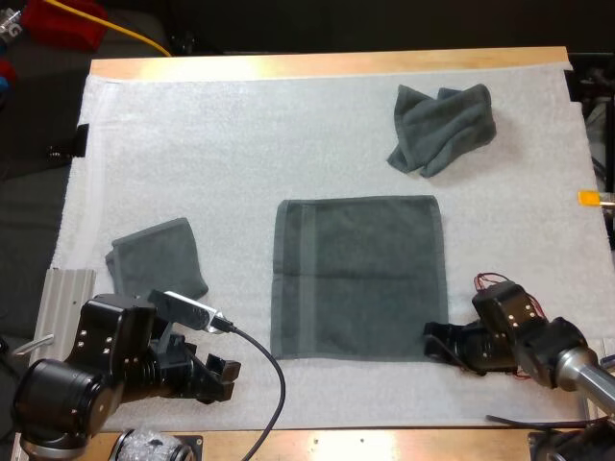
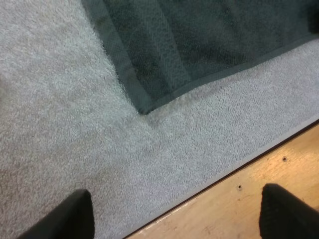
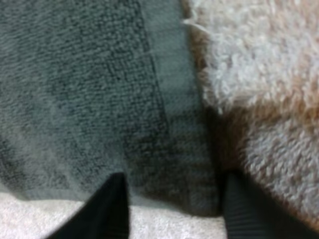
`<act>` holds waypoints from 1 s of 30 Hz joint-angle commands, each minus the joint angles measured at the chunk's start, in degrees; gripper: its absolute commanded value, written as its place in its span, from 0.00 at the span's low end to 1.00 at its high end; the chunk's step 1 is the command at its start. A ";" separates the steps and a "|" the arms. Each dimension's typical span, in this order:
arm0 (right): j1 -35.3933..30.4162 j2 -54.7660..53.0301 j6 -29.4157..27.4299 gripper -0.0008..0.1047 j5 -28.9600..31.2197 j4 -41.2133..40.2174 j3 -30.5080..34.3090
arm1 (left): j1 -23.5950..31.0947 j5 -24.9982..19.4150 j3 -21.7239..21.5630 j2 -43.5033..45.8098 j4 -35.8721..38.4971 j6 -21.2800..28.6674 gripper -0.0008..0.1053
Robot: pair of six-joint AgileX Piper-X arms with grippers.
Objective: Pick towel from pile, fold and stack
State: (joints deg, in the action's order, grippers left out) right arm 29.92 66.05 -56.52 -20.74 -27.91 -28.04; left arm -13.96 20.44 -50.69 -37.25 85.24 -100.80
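A dark grey-green towel [image 1: 357, 277] lies spread flat in the middle of the mat. A crumpled towel [image 1: 442, 127] sits at the far right, and a folded towel [image 1: 156, 257] rests at the left. My left gripper [image 1: 223, 376] hovers open over the mat's near edge, a little short of the flat towel's near left corner [image 2: 144, 107]; its fingers [image 2: 75, 214] stand wide apart around nothing. My right gripper [image 1: 440, 344] is low at the flat towel's near right corner. It is open, and its fingers [image 3: 112, 211] straddle the corner's hem [image 3: 182, 129], which still lies flat.
The white mat [image 1: 240, 144] covers most of the wooden table [image 1: 384, 444]. The table's bare front edge [image 2: 259, 174] runs just beneath my left gripper. A ribbed metal plate [image 1: 65, 293] lies at the mat's left side.
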 commanded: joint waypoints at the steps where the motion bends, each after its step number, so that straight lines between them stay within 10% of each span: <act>1: 0.09 0.85 0.57 0.23 -0.96 -0.26 0.56 | -0.22 -0.17 -0.09 0.14 0.27 0.00 0.63; 9: 0.09 0.85 1.16 0.02 -0.47 -0.26 0.56 | -0.22 -0.17 -0.09 0.14 0.27 0.00 0.63; 15: 0.09 -0.50 1.16 0.02 0.01 -0.39 0.56 | -0.22 0.51 0.07 -0.73 -1.20 -0.50 0.63; 22: 0.09 -2.16 1.04 0.02 0.18 -1.07 0.56 | -0.22 11.70 3.40 -5.22 -7.35 -3.87 0.63; 30: 0.09 -2.16 1.04 0.02 0.07 -1.06 0.56 | -0.22 11.24 10.92 -10.33 -14.52 -6.08 0.63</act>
State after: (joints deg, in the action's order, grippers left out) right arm 29.92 64.11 -55.65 -20.77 -28.02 -27.70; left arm -13.96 31.35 -39.83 -47.62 71.78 -106.27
